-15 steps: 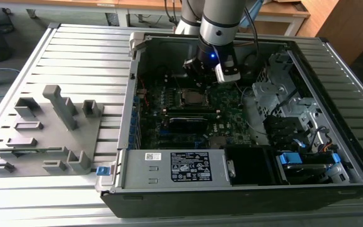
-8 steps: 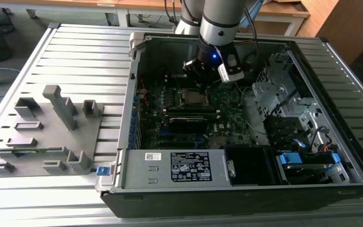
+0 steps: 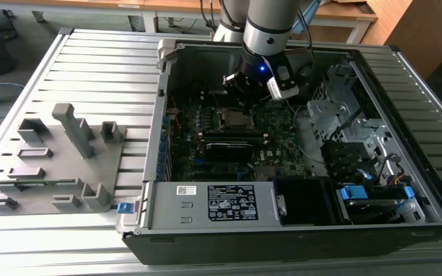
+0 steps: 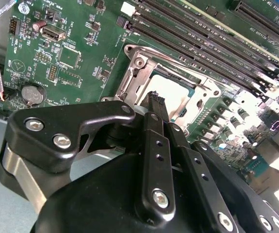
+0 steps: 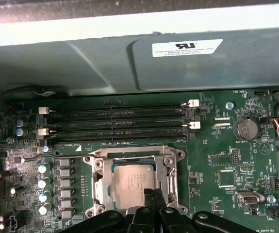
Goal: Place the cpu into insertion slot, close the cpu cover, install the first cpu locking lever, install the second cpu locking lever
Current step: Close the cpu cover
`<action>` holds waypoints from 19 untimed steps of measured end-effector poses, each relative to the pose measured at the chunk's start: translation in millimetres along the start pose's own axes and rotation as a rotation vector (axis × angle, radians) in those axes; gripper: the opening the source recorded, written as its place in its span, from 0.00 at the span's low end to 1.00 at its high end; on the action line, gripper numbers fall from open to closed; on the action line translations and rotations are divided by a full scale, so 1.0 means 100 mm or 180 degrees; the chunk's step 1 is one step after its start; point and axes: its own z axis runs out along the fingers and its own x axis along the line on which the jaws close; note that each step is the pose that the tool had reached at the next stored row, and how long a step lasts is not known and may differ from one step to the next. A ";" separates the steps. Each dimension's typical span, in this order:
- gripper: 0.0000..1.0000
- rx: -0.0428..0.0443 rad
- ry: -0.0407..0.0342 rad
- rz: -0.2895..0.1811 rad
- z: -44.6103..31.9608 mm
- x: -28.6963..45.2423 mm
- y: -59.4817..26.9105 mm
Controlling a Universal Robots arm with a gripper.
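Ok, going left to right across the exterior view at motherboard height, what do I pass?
grey fixture rack → case's left wall → cpu sitting in the insertion slot → metal drive cage → case's right wall

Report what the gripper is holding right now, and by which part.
Nothing is held. The gripper is shut and empty, its tips close to the cpu.

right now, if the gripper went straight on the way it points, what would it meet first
Probably the cpu, near its edge beside the cpu cover; the gripper points straight at it, though the gap is unclear.
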 end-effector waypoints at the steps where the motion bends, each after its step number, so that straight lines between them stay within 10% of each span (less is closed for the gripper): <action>1: 0.10 0.0000 0.0000 0.0000 0.000 0.000 0.000; 19: 0.10 -0.0027 -0.0002 -0.0130 0.000 0.000 0.000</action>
